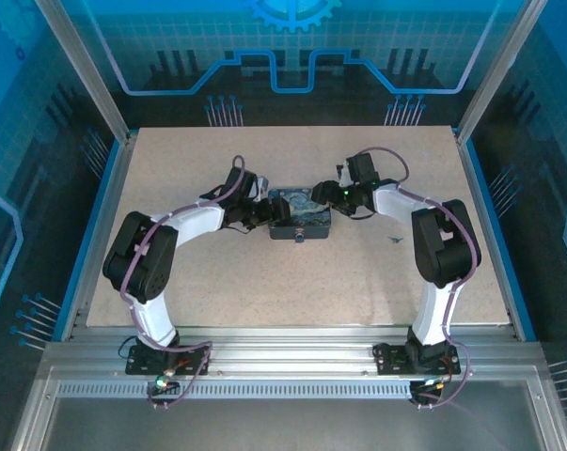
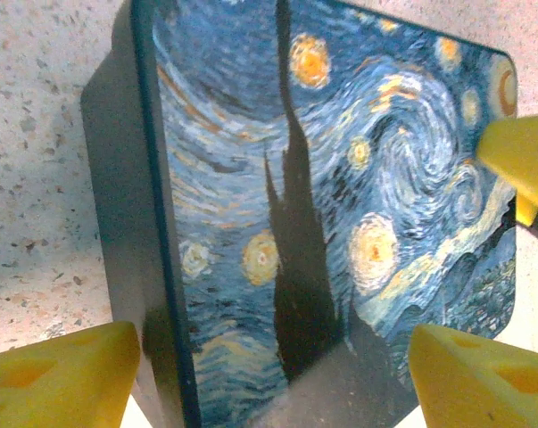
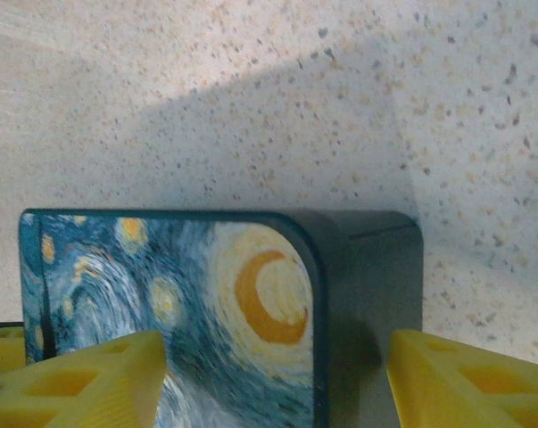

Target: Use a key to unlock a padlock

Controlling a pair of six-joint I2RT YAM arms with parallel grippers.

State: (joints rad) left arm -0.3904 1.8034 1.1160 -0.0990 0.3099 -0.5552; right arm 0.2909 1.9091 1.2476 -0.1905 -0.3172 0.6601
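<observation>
The padlock hangs at the tin's front edge. A tiny dark bluish piece, which looks like the key (image 1: 397, 241), lies on the table right of the arms' meeting point. My left gripper (image 1: 262, 212) (image 2: 269, 383) is open, and its yellow fingers (image 2: 59, 374) straddle the left end of the blue painted tin (image 1: 300, 216) (image 2: 340, 205). At the tin's right end, my right gripper (image 1: 339, 195) (image 3: 277, 392) also stands open. The moon corner of the tin (image 3: 251, 303) lies between its fingers (image 3: 469, 383). Neither gripper holds anything.
The tin sits mid-table on the speckled board (image 1: 292, 291). A small pale bit (image 1: 300, 237) sticks out at the tin's front edge; it is the padlock. The right gripper's yellow fingertip (image 2: 523, 156) shows over the far end of the lid. Aluminium posts (image 1: 86, 66) frame the table.
</observation>
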